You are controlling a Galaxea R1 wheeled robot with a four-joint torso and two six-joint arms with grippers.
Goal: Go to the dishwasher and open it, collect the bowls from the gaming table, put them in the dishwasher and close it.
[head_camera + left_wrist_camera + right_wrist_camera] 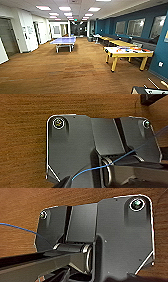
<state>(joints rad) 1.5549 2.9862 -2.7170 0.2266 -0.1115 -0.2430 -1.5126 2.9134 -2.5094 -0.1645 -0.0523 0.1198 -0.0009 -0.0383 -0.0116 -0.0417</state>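
The dishwasher and the bowls are out of view. In the head view I face a long room with brown carpet [75,70]. At the bottom right edge a dark corner of a piece of furniture [140,90] shows, with two pale rods [153,83] sticking out; I cannot tell whether it is the gaming table. Both wrist views look down past the robot's dark plate [72,149] [120,238] onto a wood-grain surface. Nothing held shows in either wrist view.
A blue table-tennis table [63,41] stands mid-room ahead. A yellow-legged table [127,53] with coloured items on top stands to the right, with more tables [110,40] along the blue wall [160,57] behind it. White walls and doorways [8,37] line the left.
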